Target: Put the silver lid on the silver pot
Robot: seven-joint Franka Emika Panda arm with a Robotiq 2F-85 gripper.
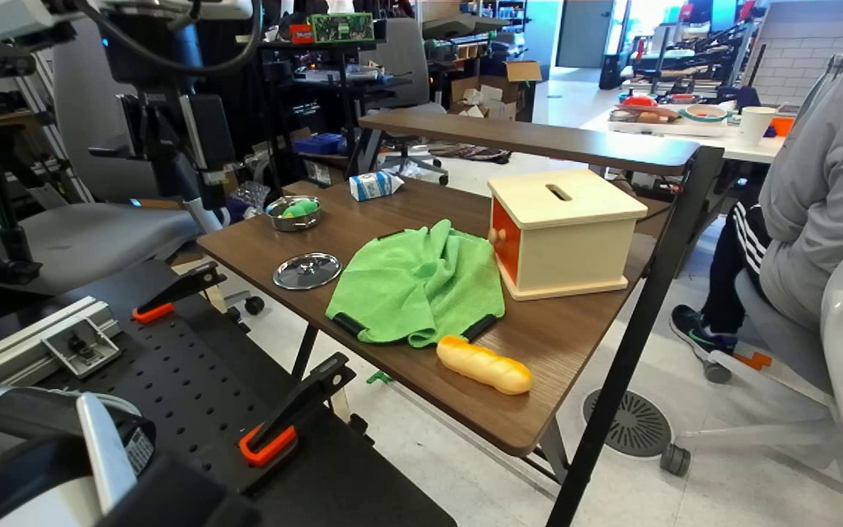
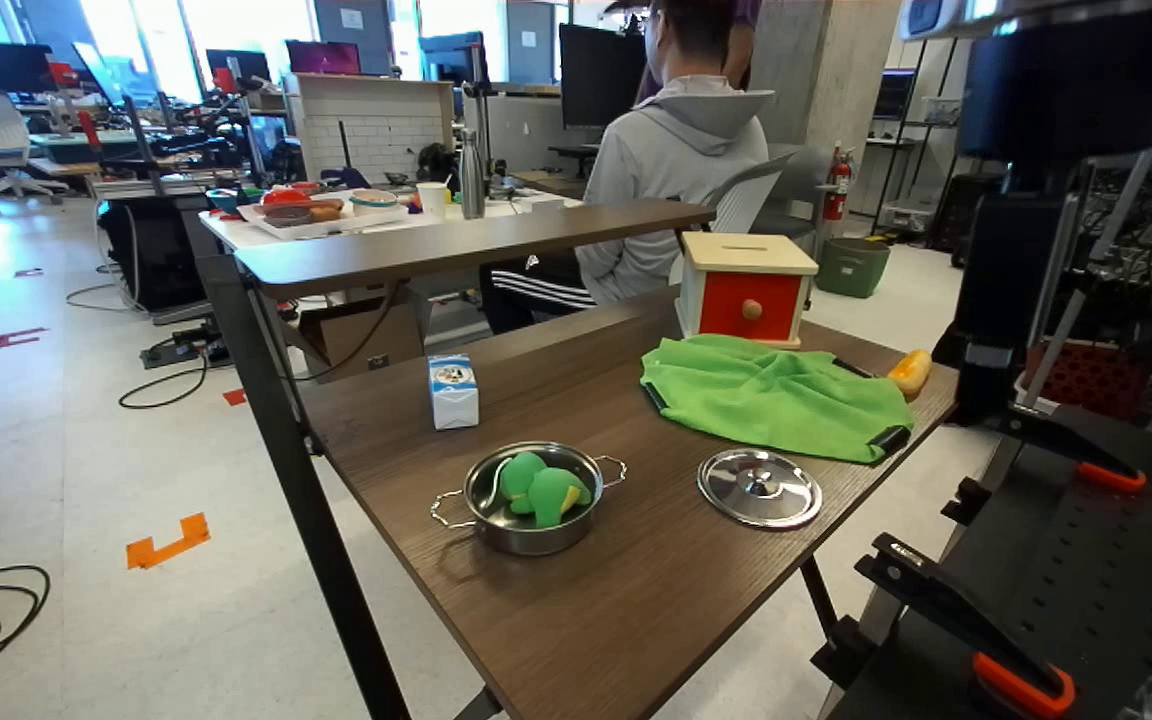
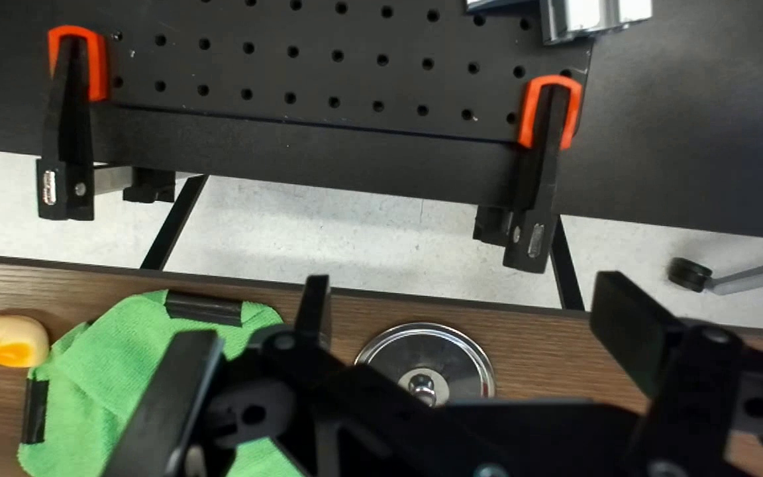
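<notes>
The silver lid lies flat on the brown table with its knob up, in both exterior views. In the wrist view the lid is partly hidden by the gripper's parts. The silver pot stands upright and uncovered on the table, with green soft toys inside and a wire handle on each side. The pot is out of view in the wrist view. My gripper is open and empty, its fingers wide apart. In the exterior views the gripper hangs above the table's level, apart from the lid.
A green cloth lies beside the lid. A wooden box with a red front, a toy bread and a milk carton stand or lie on the table. A raised shelf runs along one side. Clamps project from the black robot bench.
</notes>
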